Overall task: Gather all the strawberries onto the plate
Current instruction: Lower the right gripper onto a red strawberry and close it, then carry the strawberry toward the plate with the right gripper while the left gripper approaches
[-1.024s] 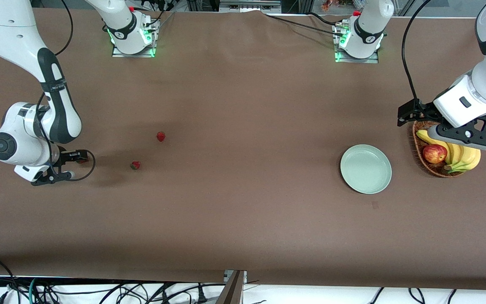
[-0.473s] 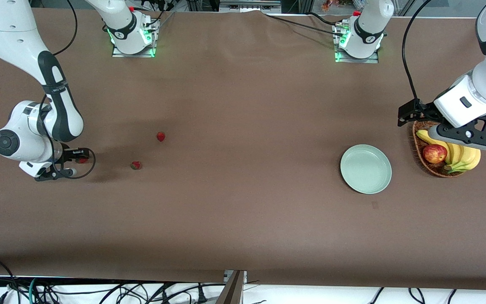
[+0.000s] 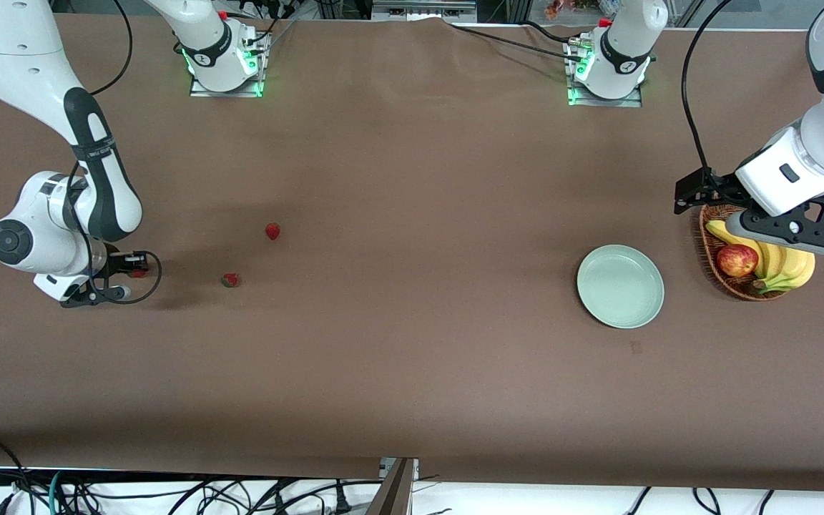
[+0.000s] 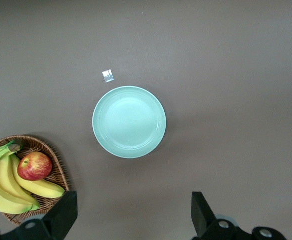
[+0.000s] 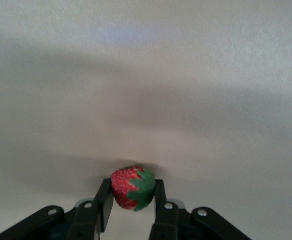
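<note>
My right gripper [image 3: 136, 272] is shut on a strawberry [image 5: 131, 188], a small red berry with a green cap, held between its fingers over the table at the right arm's end. Two more strawberries lie on the brown table: one [image 3: 272, 231] farther from the front camera, one [image 3: 229, 280] nearer. The pale mint-green plate [image 3: 620, 286] sits toward the left arm's end and holds nothing; it also shows in the left wrist view [image 4: 129, 121]. My left gripper [image 4: 133, 220] is open and empty, held high over the basket beside the plate.
A brown wicker basket [image 3: 730, 282] with bananas [image 3: 784, 263] and a red apple [image 3: 737, 260] stands beside the plate at the left arm's end. A small white tag [image 4: 108, 75] lies on the table close to the plate.
My right arm has come down and shifted slightly toward the middle of the table with the strawberry in its fingers. The left arm has not moved.
</note>
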